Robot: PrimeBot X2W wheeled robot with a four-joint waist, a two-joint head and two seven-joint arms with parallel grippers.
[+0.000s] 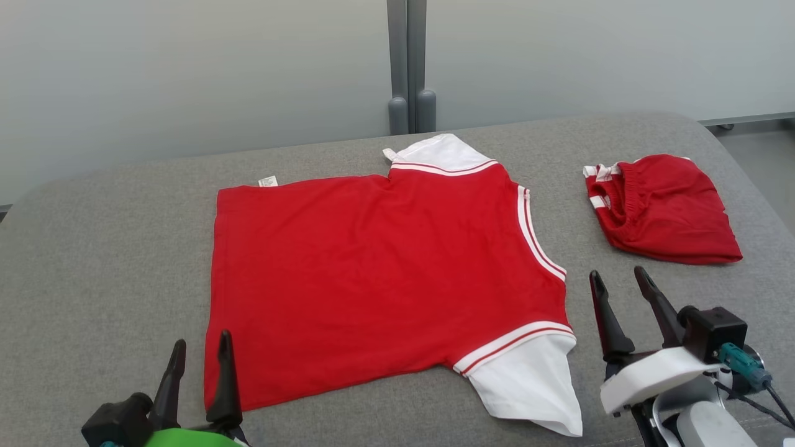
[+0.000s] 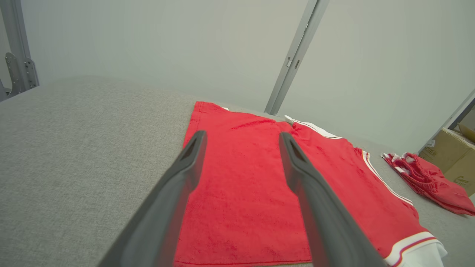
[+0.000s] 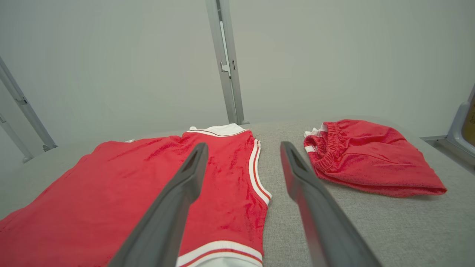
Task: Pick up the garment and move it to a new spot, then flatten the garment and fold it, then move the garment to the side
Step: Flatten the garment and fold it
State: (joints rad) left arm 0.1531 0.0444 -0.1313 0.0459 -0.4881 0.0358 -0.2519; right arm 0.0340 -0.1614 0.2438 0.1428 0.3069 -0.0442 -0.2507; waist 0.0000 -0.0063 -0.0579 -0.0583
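A red shirt with white sleeves and white-striped trim lies spread flat on the grey table, neck side to the right, one white sleeve at the far side and one at the near side. My left gripper stands open at the shirt's near left corner, above the cloth edge, holding nothing. My right gripper is open just right of the shirt's neckline trim, over bare table. The left wrist view has the shirt between and beyond the fingers. The right wrist view has the shirt left of centre.
A pair of red shorts with an elastic waist lies bunched at the table's far right, also in the right wrist view as shorts. A grey wall with a metal post stands behind. A cardboard box sits beyond the table.
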